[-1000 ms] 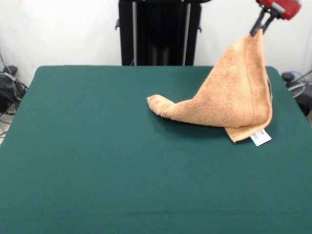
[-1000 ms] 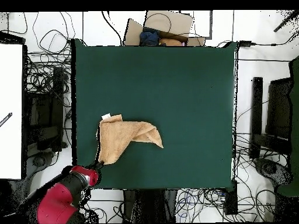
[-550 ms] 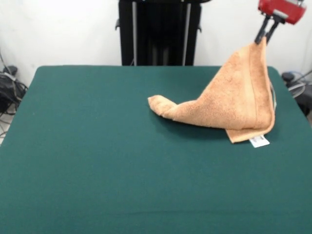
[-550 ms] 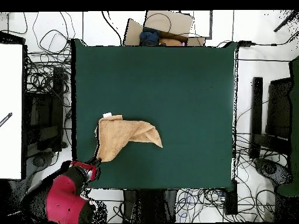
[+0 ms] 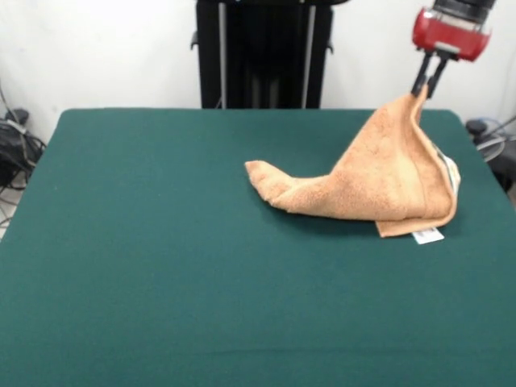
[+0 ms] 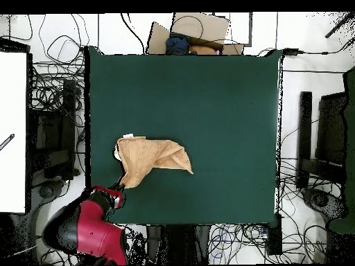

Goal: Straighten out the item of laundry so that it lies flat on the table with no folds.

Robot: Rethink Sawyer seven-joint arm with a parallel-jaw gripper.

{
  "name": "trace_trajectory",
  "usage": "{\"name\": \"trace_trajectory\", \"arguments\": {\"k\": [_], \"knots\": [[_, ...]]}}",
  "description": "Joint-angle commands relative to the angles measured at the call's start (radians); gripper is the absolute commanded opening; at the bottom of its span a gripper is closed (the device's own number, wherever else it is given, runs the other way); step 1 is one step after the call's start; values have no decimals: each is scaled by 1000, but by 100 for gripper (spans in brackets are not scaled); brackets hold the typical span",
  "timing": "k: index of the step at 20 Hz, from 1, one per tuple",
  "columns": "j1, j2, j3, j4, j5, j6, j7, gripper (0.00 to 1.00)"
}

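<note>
The orange-tan towel [image 5: 379,173] is held up by one corner into a peaked tent shape at the right of the green table [image 5: 161,258]. My gripper [image 5: 422,87] is shut on that raised corner. The towel's lower edge rests on the table, with a rolled end [image 5: 262,176] pointing toward the middle and a white tag [image 5: 428,235] at its near right corner. From above, the towel [image 6: 149,158] lies near the table's lower left, and my gripper [image 6: 120,187] pinches its corner close to the table's edge [image 6: 208,219].
Cables and dark equipment [image 6: 55,125] crowd the floor on both sides of the table. A cardboard box [image 6: 191,33] sits beyond the far edge. A white board [image 6: 12,131] lies to the left in the overhead view.
My gripper has come lower and moved slightly inward over the table, still holding the corner. The towel's peak has dropped and the cloth sags wider on the table.
</note>
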Motion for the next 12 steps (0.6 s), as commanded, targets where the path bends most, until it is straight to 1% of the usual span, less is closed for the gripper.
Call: {"name": "trace_trajectory", "arguments": {"k": [1,6,10,12], "knots": [[-116,-36,288,116,-108,-79,277,0],[-186,-37,349,136,-160,-108,293,0],[-259,-31,380,146,-220,-125,271,0],[-315,-35,412,166,-262,-141,275,0]]}}
